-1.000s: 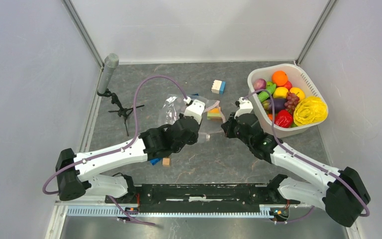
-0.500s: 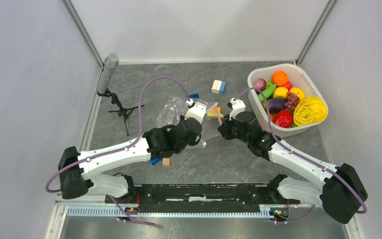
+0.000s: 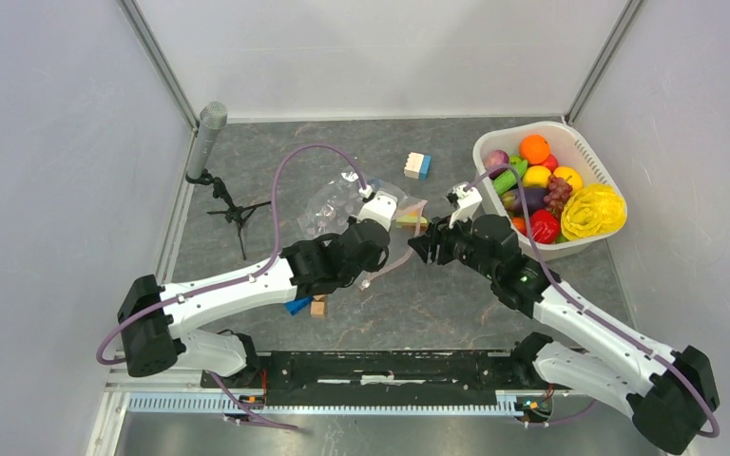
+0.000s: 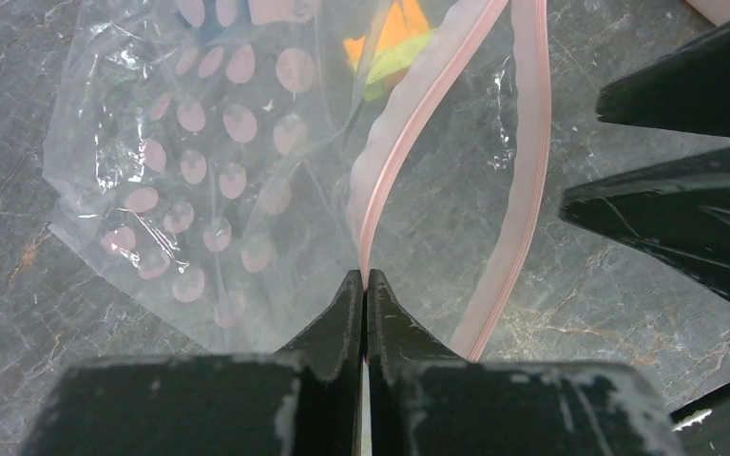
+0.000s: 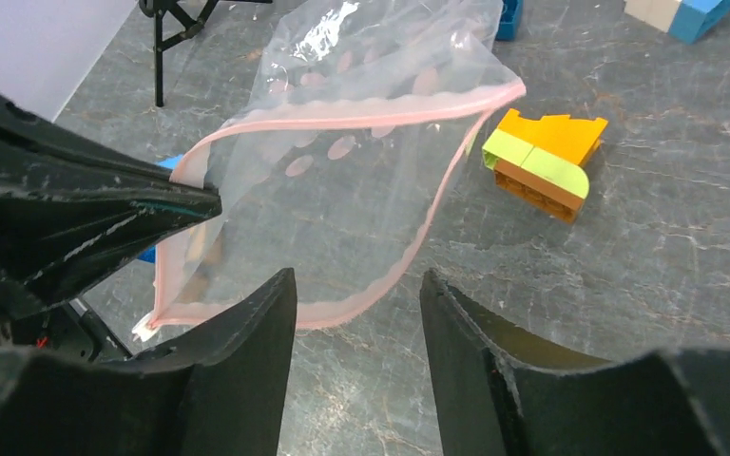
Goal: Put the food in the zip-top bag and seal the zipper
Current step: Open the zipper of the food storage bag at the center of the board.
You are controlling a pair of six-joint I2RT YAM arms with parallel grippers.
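The zip-top bag (image 3: 335,202) is a clear dotted pouch lying mid-table with its mouth open. My left gripper (image 4: 365,281) is shut on the near lip of the pink zipper (image 4: 407,125) and holds that lip up. The other lip (image 5: 409,256) sags to the table just ahead of my right gripper (image 5: 356,280). That gripper is open and holds nothing. In the top view my right gripper (image 3: 416,249) faces my left gripper (image 3: 387,220) across the bag's mouth. The food (image 3: 542,190) is a pile of glossy toy fruit and vegetables in the basket, and no food shows in the bag.
The white slotted basket (image 3: 525,127) stands at the back right. An orange-and-green block (image 5: 544,161) lies beside the bag's mouth and a white-and-blue block (image 3: 417,165) lies behind it. Blue and tan blocks (image 3: 306,307) lie under the left arm. A microphone tripod (image 3: 217,185) stands at the left.
My right gripper has gone from shut to open and shifted a little toward the bag's mouth. The left gripper stays shut on the zipper lip and has hardly moved.
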